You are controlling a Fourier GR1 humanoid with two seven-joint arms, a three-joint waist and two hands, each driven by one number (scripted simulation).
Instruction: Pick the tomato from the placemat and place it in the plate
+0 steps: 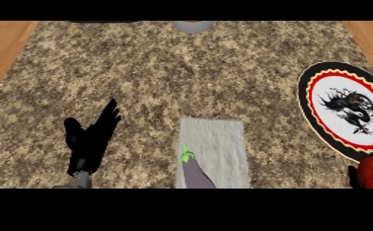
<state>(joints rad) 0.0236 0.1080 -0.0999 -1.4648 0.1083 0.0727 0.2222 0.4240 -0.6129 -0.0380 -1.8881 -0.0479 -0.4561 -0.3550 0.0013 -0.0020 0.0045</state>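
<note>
Head view: no brand, label or readable writing shows anywhere; the only marking is on the plate (336,107) — a black dragon-like figure with red touches on a white centre, ringed by a red band and a black outer rim with a pale scalloped line. The plate lies at the right side of the table (146,67), partly cut off by the picture's right edge.

The table has a speckled brown-and-tan stone surface that fills most of the view. Strips of warm wood-coloured surface show beyond its upper left and upper right corners. At the top edge a grey rounded object (193,25) is partly visible, and a dark flat shape (102,21) lies to its left, too little showing to name.

A grey woven placemat (218,141) lies at lower centre, reaching down to the lower edge. On it rests an eggplant (195,173), dark purple with a green stem pointing up and away.

The left hand (89,141) shows at lower left, well apart from the placemat, fingers straight and pointing up, thumb spread — holding nothing.

The tomato (367,168) appears as a red round shape at the lower right corner, just below the plate's rim and off the placemat. The right hand (354,177) shows only as a sliver of black beside the tomato; whether its fingers are curled round it I cannot tell.
</note>
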